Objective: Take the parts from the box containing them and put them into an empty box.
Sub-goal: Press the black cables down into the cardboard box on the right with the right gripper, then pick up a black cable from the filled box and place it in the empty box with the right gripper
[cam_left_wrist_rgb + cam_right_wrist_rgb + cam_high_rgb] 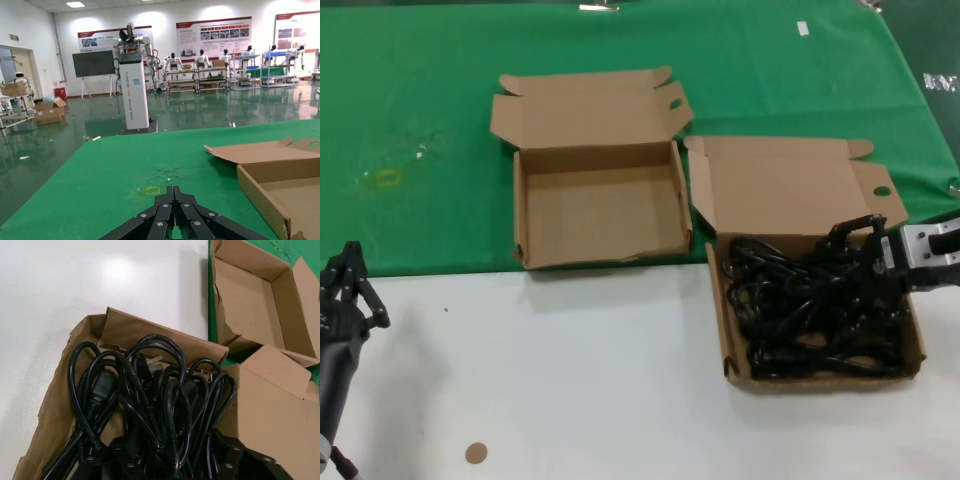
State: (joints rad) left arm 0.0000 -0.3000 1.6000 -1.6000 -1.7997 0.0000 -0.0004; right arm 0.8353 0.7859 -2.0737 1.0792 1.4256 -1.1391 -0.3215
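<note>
The right gripper (865, 262), fingers spread and gripping nothing, sits low over the tangled cords (815, 305) filling the full box (732, 345); interlooped cables risk several lifting together and snagging short of the empty box (520, 215).

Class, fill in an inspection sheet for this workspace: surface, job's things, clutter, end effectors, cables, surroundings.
Surface: white table, green cloth behind.
Job's things: cords heaped in the right box; empty box to its left, lid open.
Clutter: brown disc, yellowish mark on cloth.
End effectors: right end effector open over the cords; left end effector shut, parked at the table's left.
Cables: only the cords.
Surroundings: hall with robots, shelves, posters.
</note>
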